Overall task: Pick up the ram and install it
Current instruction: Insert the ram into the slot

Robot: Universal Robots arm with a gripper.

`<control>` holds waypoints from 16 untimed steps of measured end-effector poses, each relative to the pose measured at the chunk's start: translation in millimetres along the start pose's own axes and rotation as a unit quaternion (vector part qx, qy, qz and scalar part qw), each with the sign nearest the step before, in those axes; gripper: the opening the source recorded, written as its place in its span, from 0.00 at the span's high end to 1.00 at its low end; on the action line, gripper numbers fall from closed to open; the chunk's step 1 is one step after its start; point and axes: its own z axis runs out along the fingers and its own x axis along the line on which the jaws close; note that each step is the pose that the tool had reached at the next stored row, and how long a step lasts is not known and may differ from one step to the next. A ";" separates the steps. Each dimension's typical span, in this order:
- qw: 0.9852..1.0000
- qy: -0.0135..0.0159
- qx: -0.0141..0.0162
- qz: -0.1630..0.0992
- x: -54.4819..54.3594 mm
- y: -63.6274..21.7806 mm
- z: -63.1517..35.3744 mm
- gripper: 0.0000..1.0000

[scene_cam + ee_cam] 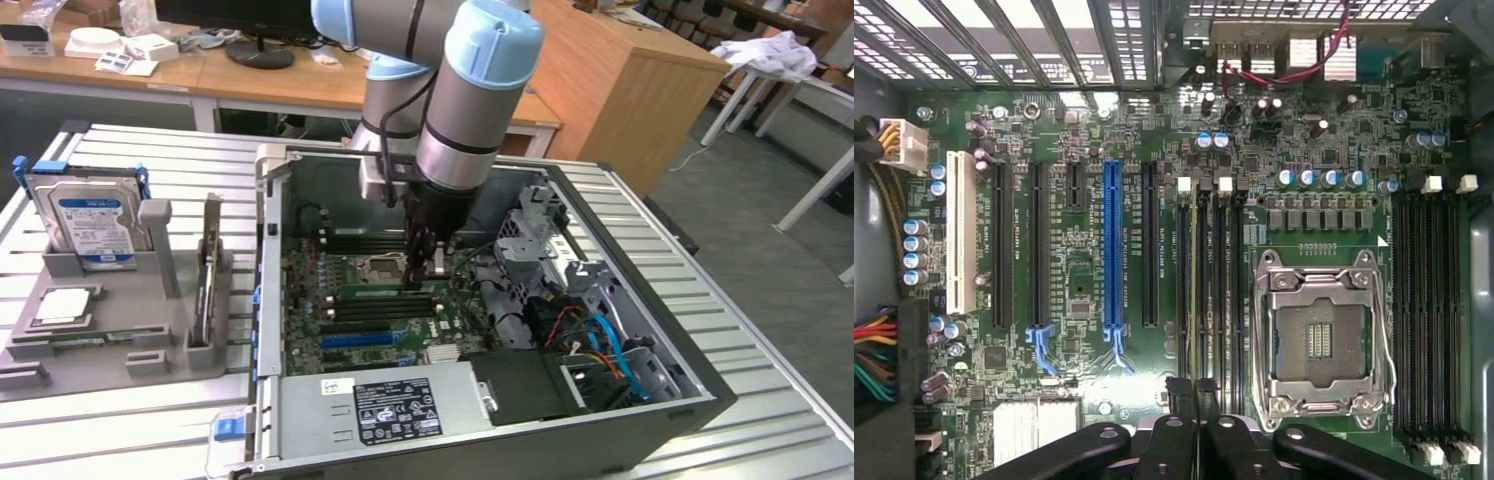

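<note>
The arm reaches down into the open computer case (274,300), and the gripper (424,272) sits low over the motherboard (1334,120). Its two black fingers (1179,400) are drawn almost together, with only a slit between them.

The ram (1194,290) shows as one thin greenish edge. It lies along a slot straight out from that slit, and its near end is right at the fingertips. I can't tell whether the jaws pinch it or only meet it.

That slot belongs to a bank of four memory slots (1222,290) directly ahead of the jaws. One processor socket (1320,330) is just beside the jaws. A second bank of four (1429,320) lies beyond the socket, close to the board's edge.

On the jaws' other side stand one blue expansion slot (1113,250), four black ones and one white slot (955,230).

There is little room beside the gripper. A metal drive cage (534,235) and a knot of cables (601,345) crowd one flank, and the case wall rises around it.

Well away from the jaws, outside the case, one hard drive (87,215) stands in a grey tray (27,350).
</note>
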 end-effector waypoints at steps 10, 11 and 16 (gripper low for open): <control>1.000 0.000 0.000 0.000 0.1 -0.1 4.7 0.88; 1.000 0.000 0.000 0.000 0.1 -0.1 5.1 0.88; 1.000 0.000 0.000 0.000 0.2 -0.2 7.0 0.88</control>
